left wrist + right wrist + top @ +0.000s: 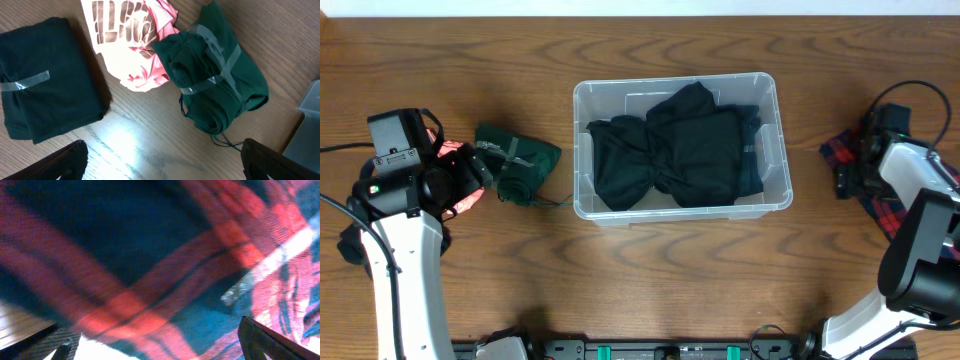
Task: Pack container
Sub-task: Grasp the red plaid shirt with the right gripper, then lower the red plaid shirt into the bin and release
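Note:
The clear plastic container (582,150) stands mid-table and holds a crumpled black garment (675,150). Its corner shows at the right edge of the left wrist view (311,107). My left gripper (165,167) is open and empty above bare wood. It is just short of a taped dark green bundle (220,85), which the overhead view shows left of the container (525,160). My right gripper (160,350) is open, close over a red and blue plaid cloth (150,270) at the table's right edge (880,205). The cloth fills its view, blurred.
A pink and white garment (135,45) lies beside the green bundle, partly under my left arm in the overhead view (460,180). A taped, folded dark bundle (45,100) lies further left. A loose thread (225,142) trails from the green bundle.

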`<state>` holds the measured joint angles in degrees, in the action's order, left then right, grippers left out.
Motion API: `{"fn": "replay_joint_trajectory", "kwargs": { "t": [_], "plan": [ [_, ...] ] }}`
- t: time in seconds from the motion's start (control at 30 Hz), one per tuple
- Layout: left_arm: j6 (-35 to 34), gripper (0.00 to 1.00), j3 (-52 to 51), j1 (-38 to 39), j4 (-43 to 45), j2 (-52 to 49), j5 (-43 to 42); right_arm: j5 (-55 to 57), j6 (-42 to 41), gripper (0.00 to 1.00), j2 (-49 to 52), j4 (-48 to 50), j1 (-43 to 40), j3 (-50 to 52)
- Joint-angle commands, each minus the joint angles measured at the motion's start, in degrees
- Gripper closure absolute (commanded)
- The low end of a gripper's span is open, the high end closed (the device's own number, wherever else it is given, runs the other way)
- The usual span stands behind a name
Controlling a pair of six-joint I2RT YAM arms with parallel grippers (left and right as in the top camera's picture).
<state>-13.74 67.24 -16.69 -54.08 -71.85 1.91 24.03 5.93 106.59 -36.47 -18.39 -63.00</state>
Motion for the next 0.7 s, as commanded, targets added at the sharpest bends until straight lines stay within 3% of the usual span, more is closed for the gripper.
{"fn": "replay_joint_trajectory", "kwargs": {
  "t": [0.0,0.1,0.2,0.27,0.67],
  "plan": [
    [-0.5,0.02,1.2,-0.2,-0.3,-0.2,0.3,1.0,-1.2,0.11,4.3,-0.1,-3.6,1.4],
    [-0.5,0.02,1.2,-0.2,-0.3,-0.2,0.3,-0.6,-1.7,0.39,4.3,-0.1,-5.4,1.4],
    [-0.5,0.02,1.2,-0.2,-0.3,-0.2,0.3,-3.2,-1.6,0.8,4.2,-0.3,-6.1,1.3],
    [-0.5,0.02,1.2,-0.2,-0.3,-0.2,0.3,-6.4,-1.6,0.97,3.6,-0.4,-5.9,1.0],
    [-0.5,0.02,1.2,-0.2,-0.3,-0.2,0.3,-8.2,-2.1,0.99,-15.9,-13.9,3.1,-16.3]
  ]
}}
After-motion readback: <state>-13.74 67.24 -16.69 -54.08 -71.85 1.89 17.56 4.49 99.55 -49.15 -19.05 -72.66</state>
